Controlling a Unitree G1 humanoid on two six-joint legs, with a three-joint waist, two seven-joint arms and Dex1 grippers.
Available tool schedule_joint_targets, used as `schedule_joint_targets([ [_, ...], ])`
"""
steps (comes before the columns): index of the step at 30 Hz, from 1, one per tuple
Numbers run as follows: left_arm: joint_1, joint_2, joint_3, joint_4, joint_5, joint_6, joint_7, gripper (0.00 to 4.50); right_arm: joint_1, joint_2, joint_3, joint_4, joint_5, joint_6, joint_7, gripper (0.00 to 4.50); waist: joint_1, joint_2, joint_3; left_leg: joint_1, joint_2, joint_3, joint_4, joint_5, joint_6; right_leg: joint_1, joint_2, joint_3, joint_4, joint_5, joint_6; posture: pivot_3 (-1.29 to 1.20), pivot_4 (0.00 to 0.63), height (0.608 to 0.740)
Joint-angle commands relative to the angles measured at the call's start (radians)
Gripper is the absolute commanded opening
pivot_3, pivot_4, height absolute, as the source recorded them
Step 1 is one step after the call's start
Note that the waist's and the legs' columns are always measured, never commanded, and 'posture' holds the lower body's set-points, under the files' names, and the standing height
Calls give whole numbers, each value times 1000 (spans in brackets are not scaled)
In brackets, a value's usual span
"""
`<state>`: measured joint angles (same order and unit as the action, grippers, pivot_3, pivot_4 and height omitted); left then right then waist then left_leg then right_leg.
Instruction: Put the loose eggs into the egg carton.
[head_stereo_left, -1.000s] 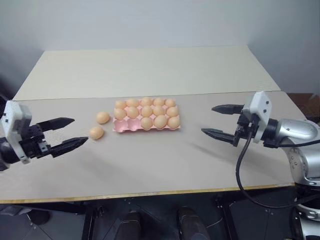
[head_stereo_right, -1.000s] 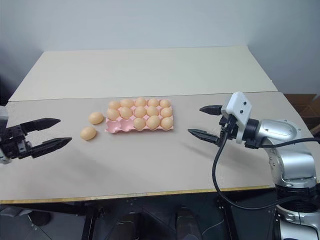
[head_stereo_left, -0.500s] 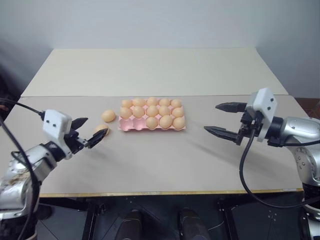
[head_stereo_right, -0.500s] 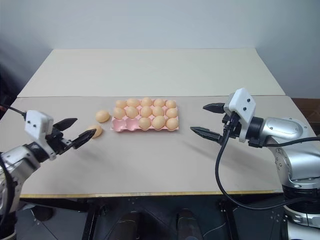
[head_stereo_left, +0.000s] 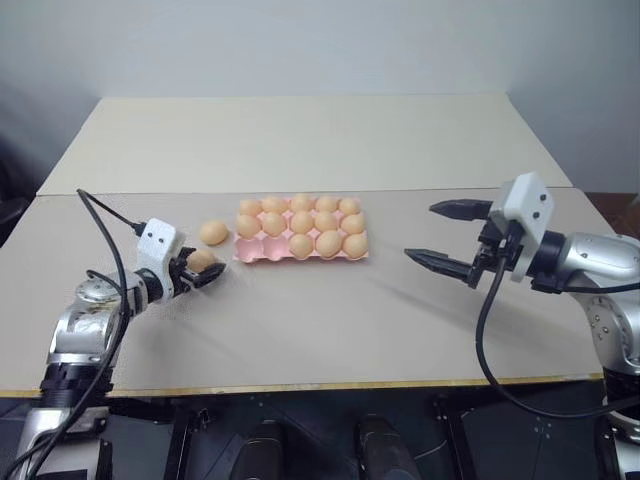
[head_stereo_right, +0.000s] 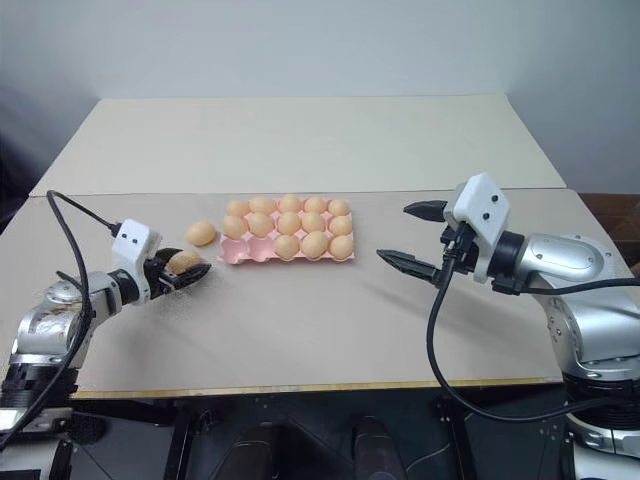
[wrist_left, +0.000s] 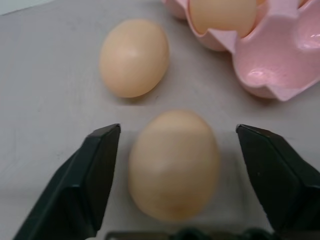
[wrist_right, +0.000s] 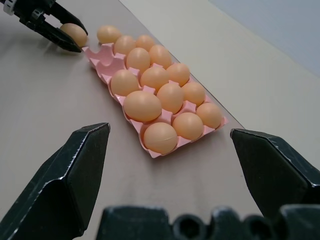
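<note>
In the left part of the head views we see our left gripper (head_stereo_left: 205, 270) low on the table (head_stereo_left: 320, 320), with its two black fingers (wrist_left: 95, 170) set on either side of one loose egg (wrist_left: 172, 162). In the left wrist view there is still a narrow gap between each finger and the shell, so the fingers are spread around the egg and do not pinch it. The second loose egg (head_stereo_left: 212, 232) lies just beyond the first one, near but apart from it, and just beside the left short edge of the egg carton (head_stereo_left: 252, 256). The pink carton sits in the middle of the frame, and most of its cups hold eggs. The cups at its near left corner, the ones closest to our left gripper, are empty, as the right wrist view shows. In the right part of the frame our right gripper (head_stereo_right: 412, 238) hovers above the table with its fingers spread wide and nothing between them. It points toward the carton and is well apart from it.
</note>
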<state>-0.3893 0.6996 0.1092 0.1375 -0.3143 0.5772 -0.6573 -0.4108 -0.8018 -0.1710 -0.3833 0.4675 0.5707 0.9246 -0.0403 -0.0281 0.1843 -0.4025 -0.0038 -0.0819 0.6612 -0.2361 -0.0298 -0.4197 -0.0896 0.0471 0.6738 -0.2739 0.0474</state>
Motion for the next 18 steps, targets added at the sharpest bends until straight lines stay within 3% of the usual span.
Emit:
schedule_joint_targets([
  [1,-27,-8,9,25,11,-27,-7,2595,-2,-7,-42,-33,21,-12,-25,4500,-1,0,0,0,0,0,0,0,0,0,0,0,0,0,0,0,150,740],
  [3,-33,-11,10,35,16,-31,-4,1962,-3,-10,-40,-33,26,-14,-27,4500,0,0,0,0,0,0,0,0,0,0,0,0,0,0,0,0,150,740],
  [5,-28,-1,27,12,3,-23,-15,1747,-3,-9,-40,-35,30,-15,-34,4500,0,0,0,0,0,0,0,0,0,0,0,0,1,0,0,0,150,740],
  [12,36,126,172,-285,-199,79,-181,1747,12,-3,-36,-41,33,-22,-55,4500,-4,0,0,-2,1,0,0,0,0,-3,0,0,1,0,0,0,150,740],
  [18,-102,89,68,-330,-234,117,-194,1747,-12,44,10,-24,15,-46,-80,4500,10,0,0,1,0,0,1,0,0,3,-1,0,-1,0,1,0,150,740],
])
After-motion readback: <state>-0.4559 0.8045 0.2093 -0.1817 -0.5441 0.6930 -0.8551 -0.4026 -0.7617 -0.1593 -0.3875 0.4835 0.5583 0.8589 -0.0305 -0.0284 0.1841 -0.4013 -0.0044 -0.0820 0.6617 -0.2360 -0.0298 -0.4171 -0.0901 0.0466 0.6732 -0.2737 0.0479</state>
